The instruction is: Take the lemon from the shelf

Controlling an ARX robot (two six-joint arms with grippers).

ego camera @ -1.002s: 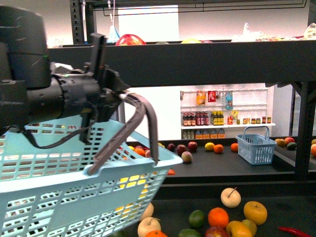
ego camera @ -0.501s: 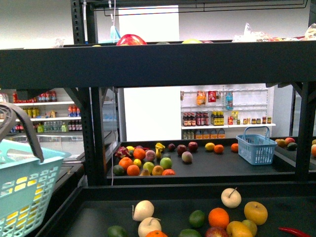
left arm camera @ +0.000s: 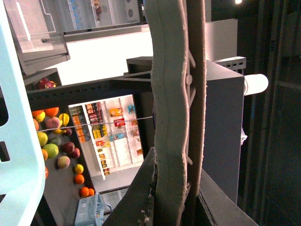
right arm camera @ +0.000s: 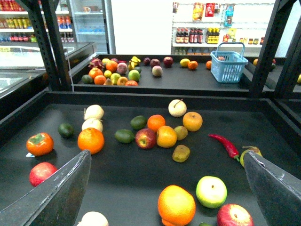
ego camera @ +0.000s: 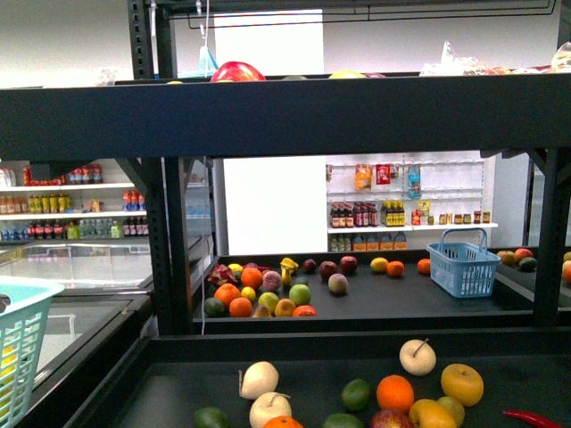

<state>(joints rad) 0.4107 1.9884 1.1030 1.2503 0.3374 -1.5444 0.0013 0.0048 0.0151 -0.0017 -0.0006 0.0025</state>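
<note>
The shelf [ego camera: 294, 332] is a black rack with dark trays of mixed fruit. I cannot single out the lemon for sure; a small yellow fruit [ego camera: 378, 264] lies on the far tier and shows again as the yellow fruit [right arm camera: 185, 62] in the right wrist view. My right gripper [right arm camera: 166, 153] hangs open over the near tray, above an orange [right arm camera: 176, 205] and a green apple [right arm camera: 211, 191]. My left gripper [left arm camera: 174, 197] is shut on the basket handle [left arm camera: 174, 117] of a light blue basket [ego camera: 18, 348]; the left gripper itself is out of the front view.
A blue basket [ego camera: 462, 263] stands on the far tier. A red chili [right arm camera: 225, 145] lies at the near tray's side. Black uprights [ego camera: 169, 241] and the upper tier [ego camera: 357, 111] frame the opening. White wall shelves of bottles [ego camera: 401, 214] stand behind.
The left arm and its light blue basket have swung left and down out of the front view; only the basket's corner remains at the lower left edge.
</note>
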